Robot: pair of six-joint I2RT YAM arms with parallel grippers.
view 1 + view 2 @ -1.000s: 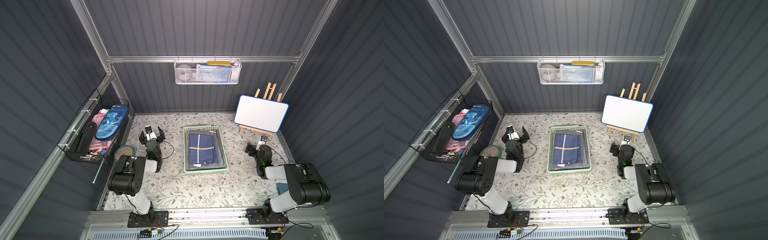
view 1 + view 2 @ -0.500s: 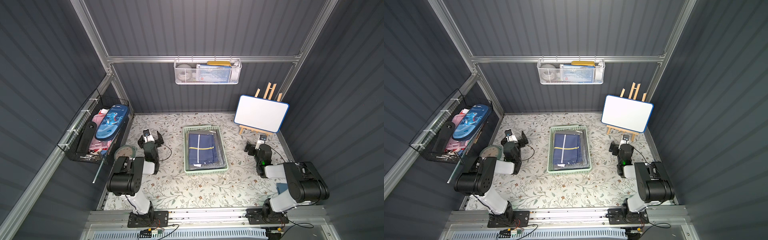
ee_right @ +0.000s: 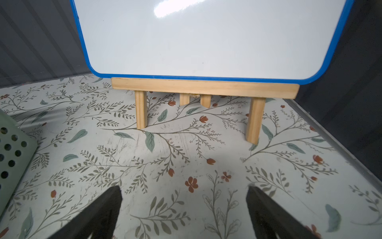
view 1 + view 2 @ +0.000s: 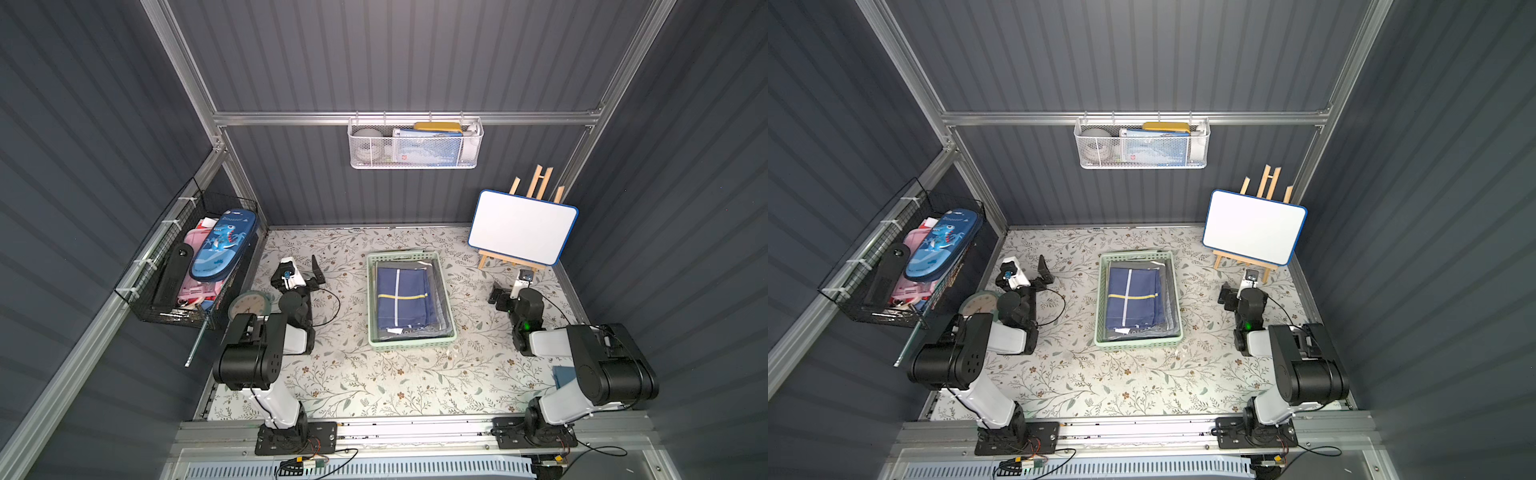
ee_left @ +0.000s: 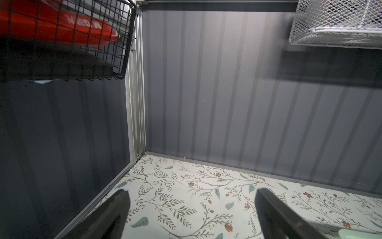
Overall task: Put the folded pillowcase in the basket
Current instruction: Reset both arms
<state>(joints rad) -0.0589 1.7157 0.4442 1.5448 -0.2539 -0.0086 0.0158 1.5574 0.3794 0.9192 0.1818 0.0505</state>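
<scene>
Fingers (image 5: 117,207) of the left gripper (image 5: 191,196) and right gripper (image 3: 184,192) stand wide apart, empty. A whiteboard (image 3: 206,41) on its easel (image 3: 204,87) faces the right one; a black wire basket (image 4: 187,270) hangs beside the left. The navy folded pillowcase (image 4: 401,297), crossed by yellow and white stripes, lies flat in the mint basket (image 4: 411,343) between the low, folded arms.

Wide-apart jaws on left pincer (image 5: 192,192), right pincer (image 3: 184,189).
</scene>
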